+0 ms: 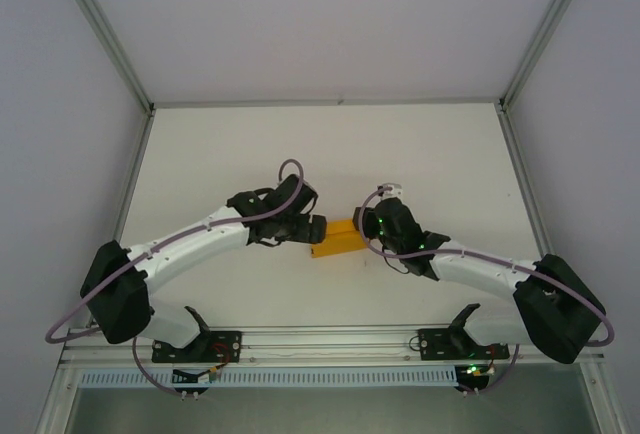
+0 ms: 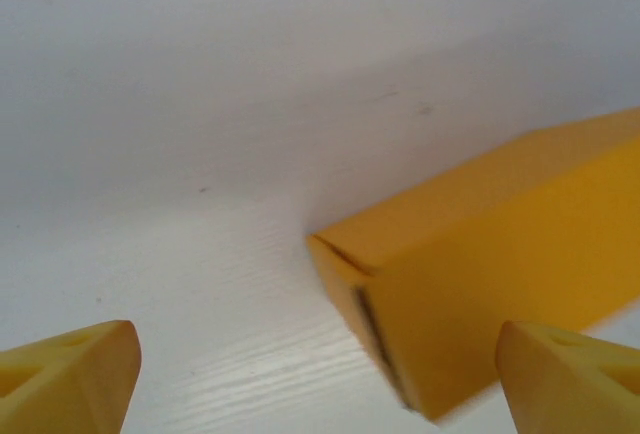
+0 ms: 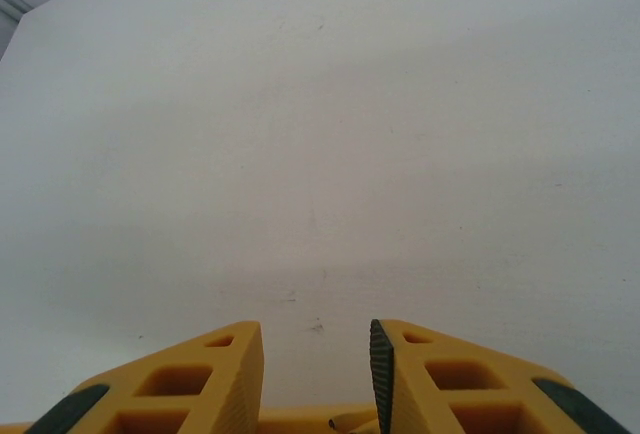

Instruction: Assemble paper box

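Observation:
The paper box [image 1: 337, 239] is a small closed orange-yellow carton lying on the white table [image 1: 330, 154] between my two grippers. The left gripper [image 1: 316, 229] is at its left end. In the left wrist view that gripper [image 2: 315, 344] is open wide and the box [image 2: 490, 254] lies ahead and to the right, its near end face just inside the right fingertip [image 2: 560, 374]. The right gripper [image 1: 368, 224] is at the box's right end. Its fingers [image 3: 225, 374] stand apart around bare table, with a sliver of orange card [image 3: 300, 420] low between them.
Grey walls and aluminium frame posts [image 1: 130, 64] enclose the table on the left, back and right. The arm bases are bolted to a rail [image 1: 330, 339] along the near edge. Bare white tabletop stretches behind the box.

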Controlling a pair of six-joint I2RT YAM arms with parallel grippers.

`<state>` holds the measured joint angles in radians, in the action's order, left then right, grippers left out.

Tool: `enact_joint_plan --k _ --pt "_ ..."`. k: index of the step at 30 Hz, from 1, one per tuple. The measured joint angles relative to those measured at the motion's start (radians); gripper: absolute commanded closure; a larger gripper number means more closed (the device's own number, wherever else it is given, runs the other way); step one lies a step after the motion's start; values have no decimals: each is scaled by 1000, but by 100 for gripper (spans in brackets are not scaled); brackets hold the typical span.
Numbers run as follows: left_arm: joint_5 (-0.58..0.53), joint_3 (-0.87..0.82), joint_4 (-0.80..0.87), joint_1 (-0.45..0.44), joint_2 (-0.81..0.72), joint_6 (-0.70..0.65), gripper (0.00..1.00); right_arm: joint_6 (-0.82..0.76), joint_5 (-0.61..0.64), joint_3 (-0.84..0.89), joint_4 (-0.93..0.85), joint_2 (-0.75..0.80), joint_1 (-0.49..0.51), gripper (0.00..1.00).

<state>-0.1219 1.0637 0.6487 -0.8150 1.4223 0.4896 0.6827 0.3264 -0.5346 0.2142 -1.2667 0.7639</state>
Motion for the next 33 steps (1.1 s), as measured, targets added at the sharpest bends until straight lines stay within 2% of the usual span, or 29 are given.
enact_joint_plan --k 2,4,6,10,15,20,23,24,25,26,27,28,29,30,31,32,33 --pt "35 -63 -70 14 -4 21 40 -3 0 5 9 -3 1 67" --pt "69 -122 -165 20 -35 36 49 -8 3 19 45 -7 2 71" --pt "100 -202 -272 26 -78 58 54 -17 1 53 116 -9 2 74" --pt "164 -367 -528 33 -143 103 76 -76 -16 163 350 -21 1 80" --pt "200 -475 -730 37 -170 135 99 -178 -19 272 640 -78 -6 89" --pt "203 -518 -822 39 -172 152 100 -245 -17 350 927 -180 -11 94" --pt "204 -517 -831 39 -170 150 100 -274 -21 383 1055 -217 -11 91" --pt "203 -509 -816 38 -171 148 95 -282 -24 386 1065 -216 -11 89" --pt "199 -491 -789 37 -175 142 81 -291 -29 383 1058 -204 -11 88" --pt "188 -467 -752 34 -175 130 72 -298 -32 370 1020 -186 -11 84" --pt "175 -441 -700 31 -172 124 61 -303 -39 350 952 -155 -11 77" --pt "161 -419 -650 27 -172 113 50 -307 -46 328 872 -123 -10 73" --pt "143 -391 -583 24 -172 100 49 -306 -51 298 769 -82 -7 71" --pt "122 -361 -514 23 -172 92 46 -305 -51 263 655 -36 -3 65" --pt "100 -330 -451 20 -172 79 40 -308 -50 232 546 8 0 62" --pt "75 -296 -392 19 -171 64 28 -309 -48 199 441 50 0 57" --pt "44 -252 -331 19 -168 45 13 -315 -44 158 326 90 2 48"
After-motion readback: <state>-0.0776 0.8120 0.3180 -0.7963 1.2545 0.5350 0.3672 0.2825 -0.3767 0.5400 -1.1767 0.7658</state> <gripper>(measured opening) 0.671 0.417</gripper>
